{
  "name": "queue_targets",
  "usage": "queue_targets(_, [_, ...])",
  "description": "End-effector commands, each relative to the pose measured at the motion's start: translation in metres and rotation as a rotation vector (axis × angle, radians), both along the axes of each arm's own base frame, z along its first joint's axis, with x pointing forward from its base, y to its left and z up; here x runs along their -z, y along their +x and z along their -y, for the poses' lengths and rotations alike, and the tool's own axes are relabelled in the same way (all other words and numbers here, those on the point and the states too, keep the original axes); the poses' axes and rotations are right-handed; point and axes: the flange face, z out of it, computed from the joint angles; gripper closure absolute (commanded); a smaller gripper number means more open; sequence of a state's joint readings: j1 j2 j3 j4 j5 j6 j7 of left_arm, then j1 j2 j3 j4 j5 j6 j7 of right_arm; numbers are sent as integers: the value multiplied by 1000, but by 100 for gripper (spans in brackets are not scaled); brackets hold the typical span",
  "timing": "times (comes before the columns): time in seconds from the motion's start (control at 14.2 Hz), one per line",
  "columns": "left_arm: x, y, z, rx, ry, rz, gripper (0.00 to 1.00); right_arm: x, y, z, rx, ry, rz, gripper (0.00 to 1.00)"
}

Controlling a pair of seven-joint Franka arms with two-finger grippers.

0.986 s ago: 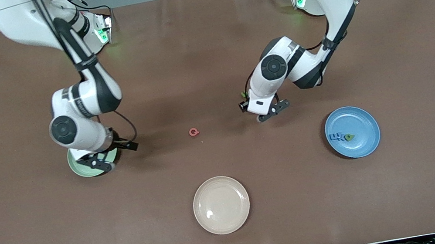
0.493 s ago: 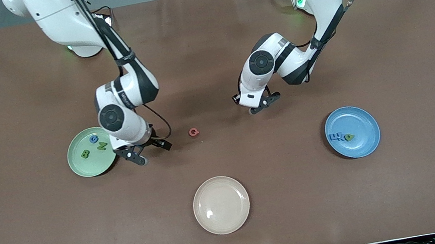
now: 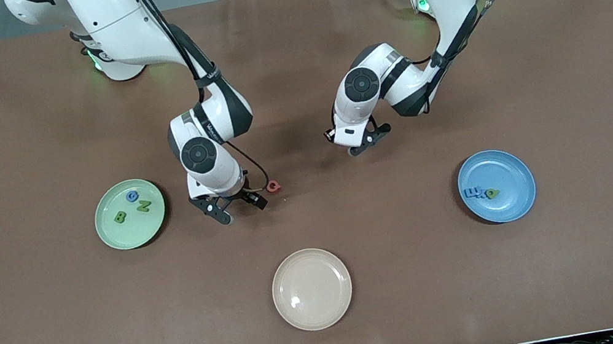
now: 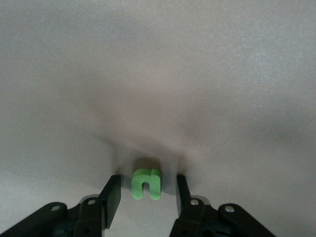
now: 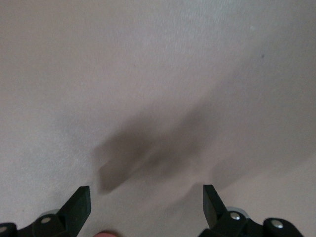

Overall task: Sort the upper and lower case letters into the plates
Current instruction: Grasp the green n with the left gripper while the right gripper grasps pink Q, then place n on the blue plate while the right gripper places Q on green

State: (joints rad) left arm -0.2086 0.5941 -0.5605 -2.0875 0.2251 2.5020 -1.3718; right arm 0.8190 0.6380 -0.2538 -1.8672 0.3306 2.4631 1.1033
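Letters: green n-shaped piece [image 4: 146,183] sits between left gripper's [image 4: 146,192] parted fingers, untouched. Red letter [image 3: 273,186] at 3 o'clock of right gripper [image 3: 237,206], which is spread wide, empty.

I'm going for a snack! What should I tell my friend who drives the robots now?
Left pincer: open, low over mid-table, fingers either side of a green letter, not gripping it.
Right pincer: open, holding nothing, low over the table beside the red letter.
Done: three letters in the green plate, three letters in the blue plate.
Left: the green letter and the red letter are still on the table; each needs a plate.
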Motion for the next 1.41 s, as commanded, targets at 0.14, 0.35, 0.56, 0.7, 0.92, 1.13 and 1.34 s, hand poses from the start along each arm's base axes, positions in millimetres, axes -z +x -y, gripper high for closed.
queue_targets(0.14, [-2,-3,-3,-9,7,21,80,12,-13,-28,76,-4,25,2])
queue_targets(0.35, [-13,8,-5,-26,0,45,96,10,-20,-41,100,-1,28,5])
queue_targets(0.56, [-38,39,-13,-59,-20,94,98,12,-24,-47,109,-3,24,10])
queue_targets(0.7, [-54,70,-27,-85,-39,134,98,11,-23,-54,127,1,29,13])
queue_targets(0.92, [-79,122,-68,-49,20,149,98,10,-24,-57,130,3,31,23])
queue_targets(1.13, [-118,159,-119,43,91,124,98,11,-27,-61,126,3,30,34])
queue_targets(1.34, [-138,182,-173,155,112,98,98,10,-28,-64,126,5,30,36])
